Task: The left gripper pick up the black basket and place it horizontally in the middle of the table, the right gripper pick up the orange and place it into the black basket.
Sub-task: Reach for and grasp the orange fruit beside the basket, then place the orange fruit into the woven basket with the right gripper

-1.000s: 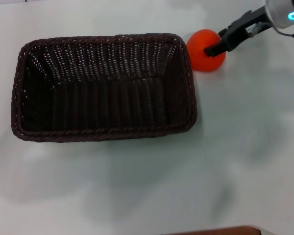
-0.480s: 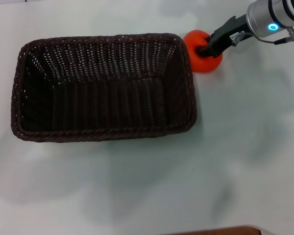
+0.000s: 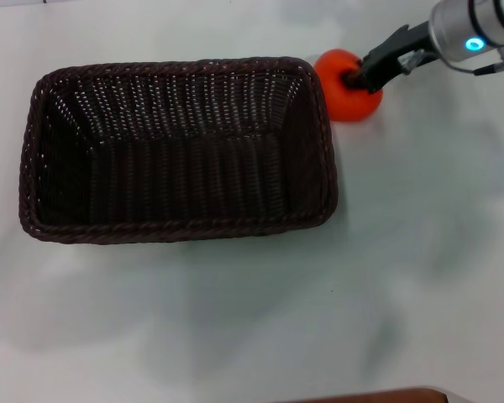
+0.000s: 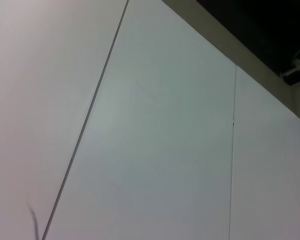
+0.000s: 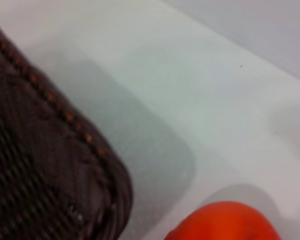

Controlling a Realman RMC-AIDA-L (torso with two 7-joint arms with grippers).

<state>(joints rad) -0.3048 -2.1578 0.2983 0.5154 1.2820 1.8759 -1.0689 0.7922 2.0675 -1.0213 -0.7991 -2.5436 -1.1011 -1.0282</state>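
the right gripper [image 3: 363, 77] has lowered slightly on the orange [image 3: 346, 84]; wrist view shows the black basket [image 5: 35, 165] corner.

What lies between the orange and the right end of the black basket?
Almost nothing. In the head view the orange sits right beside the black basket rim; the right wrist view shows a narrow strip of bare table between them.

Pale worktop [image 3: 260, 311] carries the basket [image 3: 176, 149], lying flat, long side across. Orange [image 3: 346, 75] just beside its far right corner, apparently resting on worktop.
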